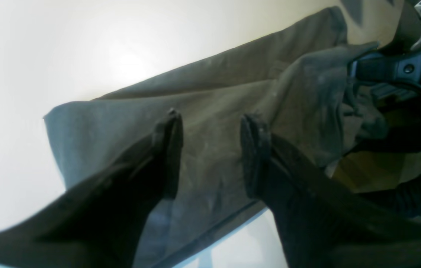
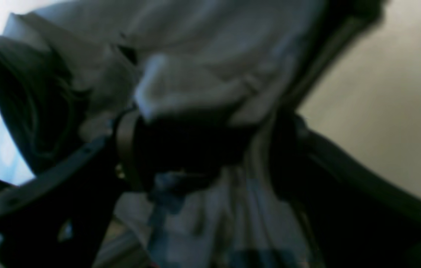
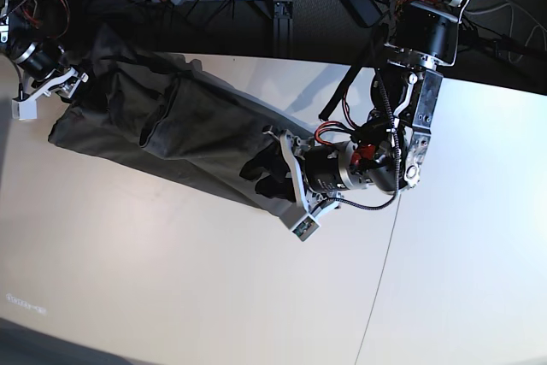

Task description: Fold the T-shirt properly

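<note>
Left wrist view: I see the left claw point(image 1: 210, 152) with jaws apart over the T-shirt point(image 1: 214, 108), gripping nothing I can confirm. Right wrist view: blurred; the right claw point(image 2: 203, 149) stands wide around bunched cloth. Base view alone shows the shirt stretched as a long band across the surface point(image 3: 171, 279); folding remains unfinished.

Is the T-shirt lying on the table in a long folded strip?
Yes, the T-shirt stretches as a long band across the white table.
</note>
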Controlling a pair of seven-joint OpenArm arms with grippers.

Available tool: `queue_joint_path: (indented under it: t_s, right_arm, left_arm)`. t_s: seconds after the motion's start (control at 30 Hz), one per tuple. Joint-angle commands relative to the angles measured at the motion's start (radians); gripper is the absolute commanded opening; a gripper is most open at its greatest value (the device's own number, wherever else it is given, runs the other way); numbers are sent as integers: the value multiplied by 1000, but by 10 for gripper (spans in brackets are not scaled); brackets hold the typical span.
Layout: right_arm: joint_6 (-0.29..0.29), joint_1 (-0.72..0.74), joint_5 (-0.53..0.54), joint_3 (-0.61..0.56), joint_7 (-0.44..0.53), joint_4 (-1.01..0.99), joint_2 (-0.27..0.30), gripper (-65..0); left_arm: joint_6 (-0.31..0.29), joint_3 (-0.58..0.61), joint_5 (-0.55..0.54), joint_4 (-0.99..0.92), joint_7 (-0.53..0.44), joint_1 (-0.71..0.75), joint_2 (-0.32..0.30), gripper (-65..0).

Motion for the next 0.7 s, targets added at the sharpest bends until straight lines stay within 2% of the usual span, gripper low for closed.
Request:
queue_joint_path:
  t_s: [0.0, 0.3, 0.37, 0.5, 0.67]
  right_arm:
    - [63, 6, -5, 1, -14, 5, 8, -209]
    - [63, 27, -12, 1, -13, 6, -13, -222]
    - [63, 27, -22, 1, 5, 5, -14, -332]
    - [64, 27, -65, 1, 66, 6, -14, -650]
    - [64, 50, -157, 1, 85, 6, -13, -650]
  left_arm:
    - [3, -2, -18, 18, -21, -19, 5, -364]
    - [3, -2, -18, 18, -21, -19, -6, -364]
    - [3, -2, -18, 18, -21, -19, -6, -364]
    - [3, -2, -18, 18, -21, -19, -6, -364]
    - [3, -2, -18, 18, -22, -19, -6, -364]
